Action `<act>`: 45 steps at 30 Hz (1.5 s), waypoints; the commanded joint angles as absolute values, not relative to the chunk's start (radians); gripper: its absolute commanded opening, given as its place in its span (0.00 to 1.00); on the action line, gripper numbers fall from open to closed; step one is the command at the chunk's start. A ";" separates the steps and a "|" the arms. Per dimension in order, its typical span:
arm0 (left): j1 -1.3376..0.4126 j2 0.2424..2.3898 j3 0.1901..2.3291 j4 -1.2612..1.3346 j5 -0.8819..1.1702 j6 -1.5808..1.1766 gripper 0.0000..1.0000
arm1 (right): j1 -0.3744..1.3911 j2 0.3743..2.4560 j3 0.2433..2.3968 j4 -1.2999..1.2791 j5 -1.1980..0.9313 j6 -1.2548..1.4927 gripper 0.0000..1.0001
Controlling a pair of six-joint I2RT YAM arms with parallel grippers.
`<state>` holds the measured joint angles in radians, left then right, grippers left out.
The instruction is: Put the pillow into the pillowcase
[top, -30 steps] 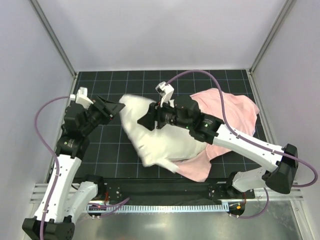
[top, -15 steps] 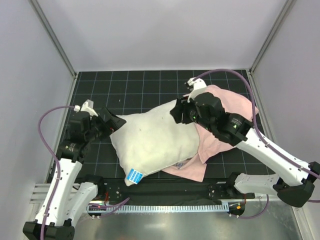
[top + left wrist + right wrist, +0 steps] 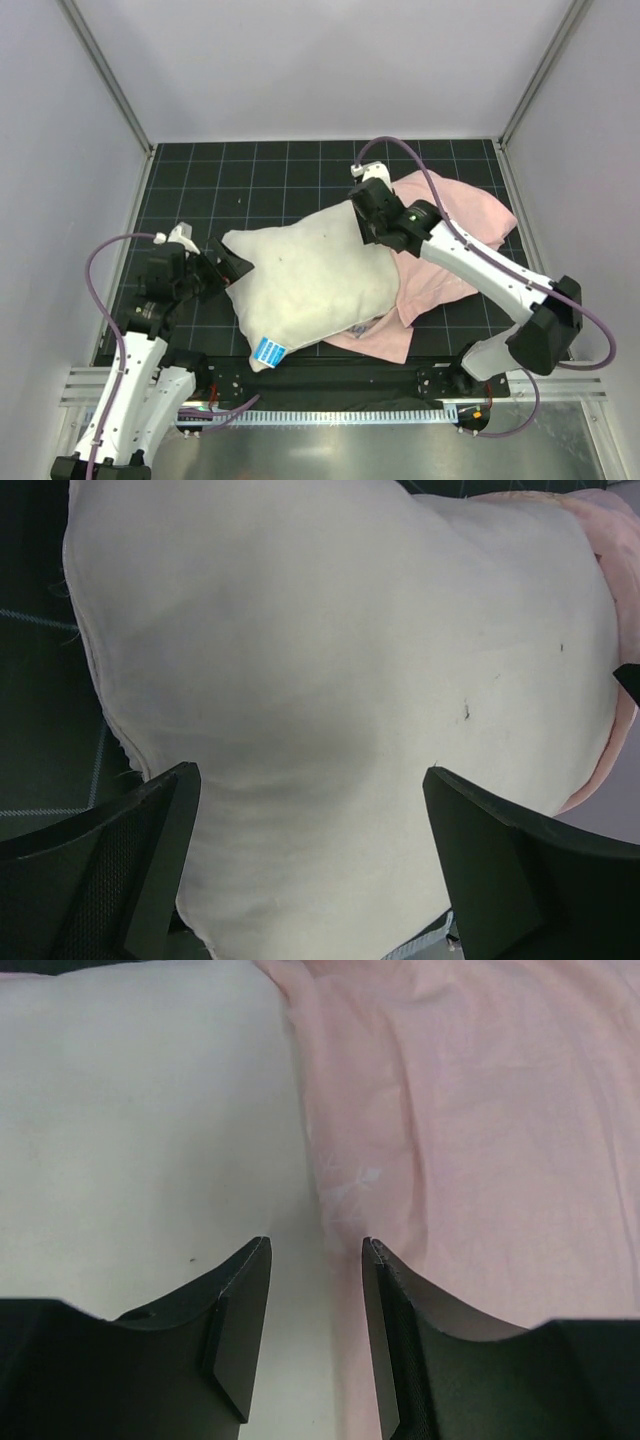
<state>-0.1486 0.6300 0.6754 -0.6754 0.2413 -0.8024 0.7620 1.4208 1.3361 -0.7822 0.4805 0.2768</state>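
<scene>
Quick headcount: one pillow [image 3: 305, 280], one pillowcase [image 3: 460, 215], two grippers. The pillow lies flat on the black gridded table [image 3: 280, 180] with its right end overlapping the pink pillowcase, which is spread out at the right (plain pink side up, a bit rumpled). One small blue tag [image 3: 266, 349] sits at the pillow's near corner. The left gripper [image 3: 310, 775] is spread wide, its two fingers straddling the pillow's left end and clamping nothing. The right gripper [image 3: 317, 1245] has its fingers partway apart over the spot where the pillow meets the pillowcase, holding nothing.
</scene>
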 commanded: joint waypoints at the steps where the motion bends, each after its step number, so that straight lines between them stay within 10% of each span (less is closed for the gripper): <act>1: -0.149 0.624 0.647 -0.669 0.282 -0.813 0.97 | 0.764 1.474 1.420 -0.828 0.638 0.253 0.48; 7: -0.153 0.640 0.543 -0.552 0.327 -0.888 0.97 | 0.770 1.586 1.479 -0.960 0.902 0.344 0.44; 13: -0.204 0.695 0.480 -0.437 0.316 -0.925 0.89 | 0.781 1.643 1.519 -0.979 0.924 0.350 0.05; 24: -0.596 0.805 0.483 -0.144 0.014 -1.031 0.32 | 0.982 1.571 1.638 -0.804 0.250 0.282 0.04; 32: -0.917 0.995 0.694 -0.041 -0.245 -0.984 0.20 | 0.983 1.618 1.680 -0.735 0.029 0.313 0.04; 45: -0.930 0.873 0.760 -0.190 -0.437 -0.887 0.02 | 0.799 1.396 1.553 -0.789 0.147 0.344 0.04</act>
